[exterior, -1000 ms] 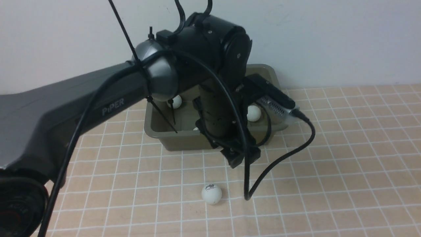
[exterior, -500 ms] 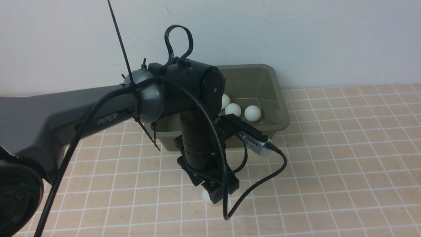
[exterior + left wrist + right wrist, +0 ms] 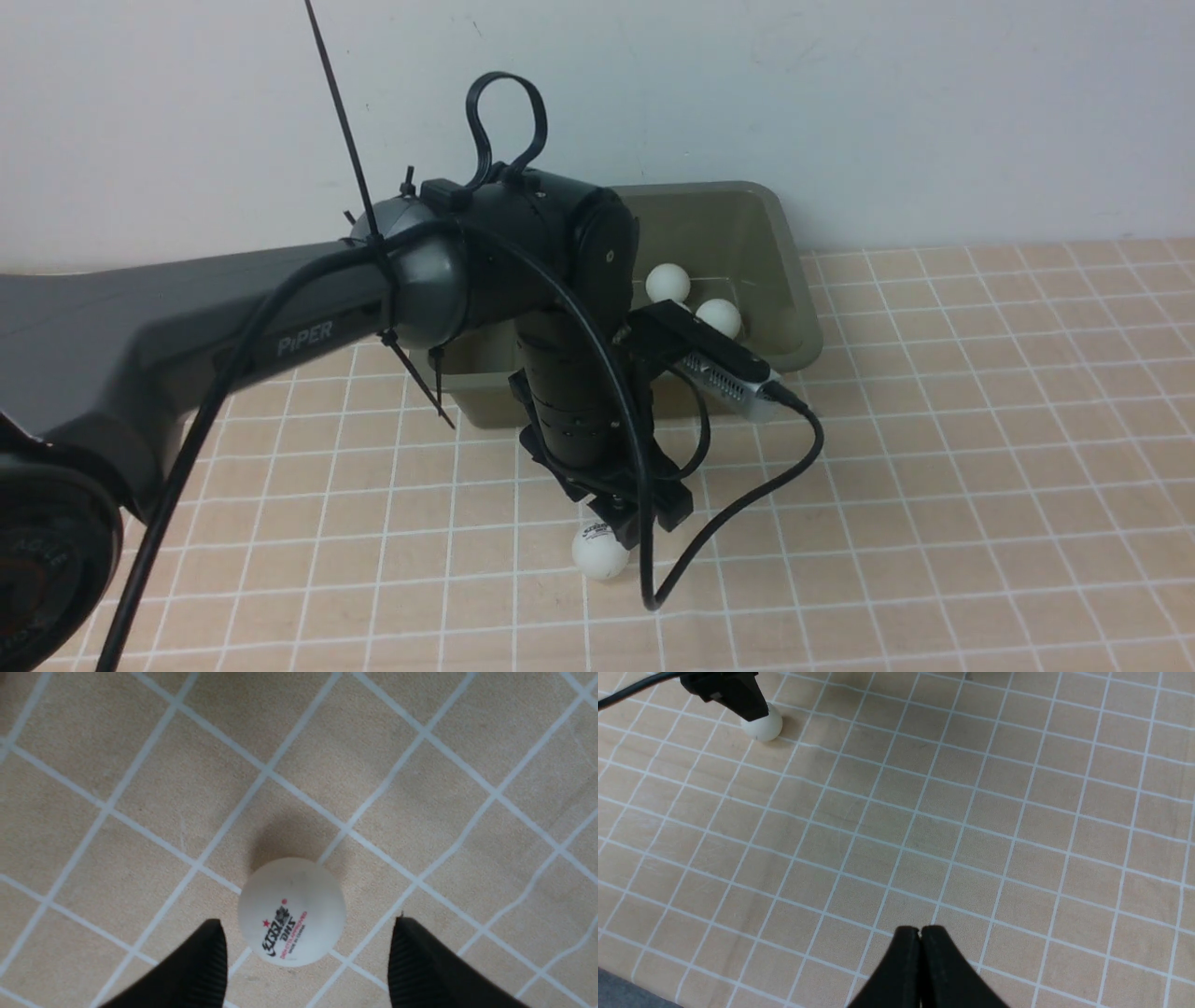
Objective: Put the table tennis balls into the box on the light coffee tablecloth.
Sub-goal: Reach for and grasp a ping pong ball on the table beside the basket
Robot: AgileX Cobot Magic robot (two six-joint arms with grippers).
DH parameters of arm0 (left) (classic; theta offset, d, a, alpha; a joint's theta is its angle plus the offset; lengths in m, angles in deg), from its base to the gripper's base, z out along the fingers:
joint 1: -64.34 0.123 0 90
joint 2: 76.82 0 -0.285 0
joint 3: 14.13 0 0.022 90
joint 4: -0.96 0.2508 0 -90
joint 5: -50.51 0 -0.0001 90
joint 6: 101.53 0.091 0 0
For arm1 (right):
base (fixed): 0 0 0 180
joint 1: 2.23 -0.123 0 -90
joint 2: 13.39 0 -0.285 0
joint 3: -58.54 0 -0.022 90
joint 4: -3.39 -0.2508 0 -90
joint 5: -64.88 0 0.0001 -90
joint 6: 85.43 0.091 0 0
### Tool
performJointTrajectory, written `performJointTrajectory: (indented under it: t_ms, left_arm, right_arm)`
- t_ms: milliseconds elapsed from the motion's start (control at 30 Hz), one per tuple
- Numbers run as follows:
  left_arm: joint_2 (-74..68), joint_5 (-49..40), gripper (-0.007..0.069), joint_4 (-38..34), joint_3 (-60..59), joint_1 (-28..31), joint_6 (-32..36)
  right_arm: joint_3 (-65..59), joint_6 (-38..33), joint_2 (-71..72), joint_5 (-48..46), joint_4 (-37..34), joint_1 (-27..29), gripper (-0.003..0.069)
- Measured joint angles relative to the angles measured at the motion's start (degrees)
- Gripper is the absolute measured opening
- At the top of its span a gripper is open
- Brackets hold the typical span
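Observation:
One table tennis ball (image 3: 599, 553) (image 3: 292, 912), white with a dark printed logo, lies on the light coffee tablecloth (image 3: 934, 467) in front of the box (image 3: 766, 210). My left gripper (image 3: 644, 523) (image 3: 306, 926) hangs just over it, open, with its black fingertips (image 3: 208, 956) on either side of the ball and not touching it. Three more balls (image 3: 667, 282) (image 3: 719, 317) rest inside the olive-green box; the arm hides the rest of its floor. My right gripper (image 3: 920, 931) is shut and empty above bare cloth, far from the ball (image 3: 762, 727).
The left arm's black cable (image 3: 728, 523) loops down to the cloth just right of the ball. The wrist camera (image 3: 728, 369) sticks out over the box's front wall. A white wall (image 3: 934, 112) stands right behind the box.
The left arm swung back from over the box and came down to the ball on the cloth. A ball inside the box rolled a little.

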Motion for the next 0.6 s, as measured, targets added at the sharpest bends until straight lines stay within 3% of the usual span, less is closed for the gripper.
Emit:
performJointTrajectory:
  t_ms: [467, 600]
  left_arm:
    - [-5.08, 1.87, 0.0382, -0.14, 0.0, 0.0, 0.86]
    - [-6.12, 1.66, 0.0321, -0.14, 0.06, 0.0, 0.86]
  right_arm:
    - [0.0, 0.0, 0.0, 0.0, -1.06, 0.0, -0.0018]
    - [0.0, 0.0, 0.0, 0.0, -1.11, 0.0, -0.0018]
